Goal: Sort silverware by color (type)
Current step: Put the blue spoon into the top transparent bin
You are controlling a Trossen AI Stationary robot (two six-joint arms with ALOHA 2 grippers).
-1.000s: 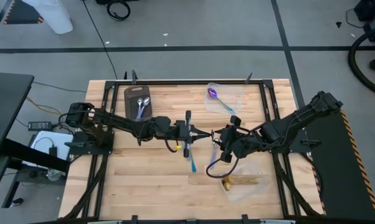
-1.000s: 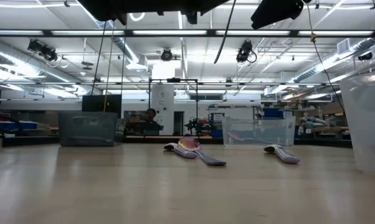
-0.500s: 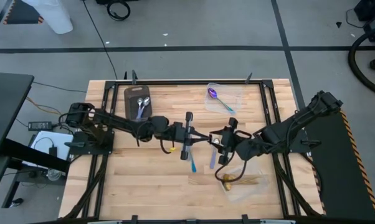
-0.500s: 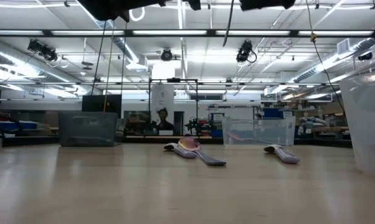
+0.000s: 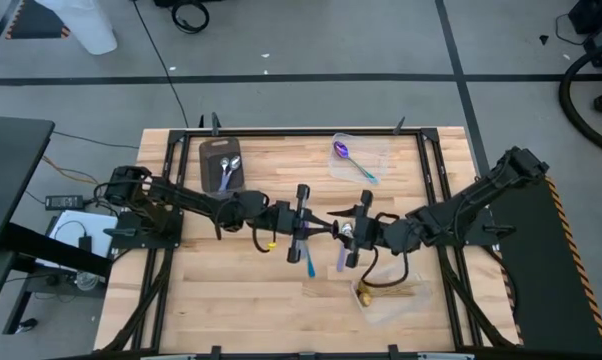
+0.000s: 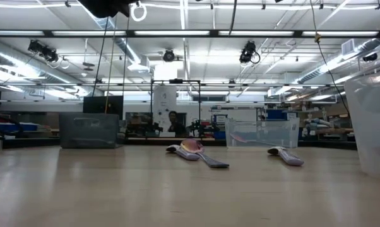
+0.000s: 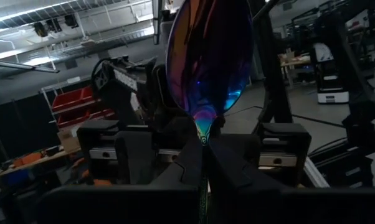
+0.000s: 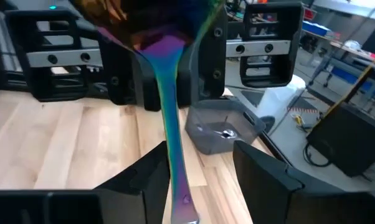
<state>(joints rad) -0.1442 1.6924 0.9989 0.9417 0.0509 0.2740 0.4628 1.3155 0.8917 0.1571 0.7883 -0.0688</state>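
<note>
High view: mid-table handoff. Left gripper [image 5: 328,226] is clamped on an iridescent spoon [image 7: 206,59]; right gripper [image 5: 343,231] gapes around its handle. Next it probably needs to close before the left lets go.

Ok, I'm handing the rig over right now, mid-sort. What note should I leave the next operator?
Left gripper: shut on an iridescent spoon, mid-table.
Right gripper: open, facing it, the spoon's handle between its fingers; looks like a handover.
Done: silver spoons in the dark tray, one purple spoon in the far clear container, gold spoons in the near clear container.
Left: one teal-handled and one lavender-handled spoon on the table, plus the held one.
</note>
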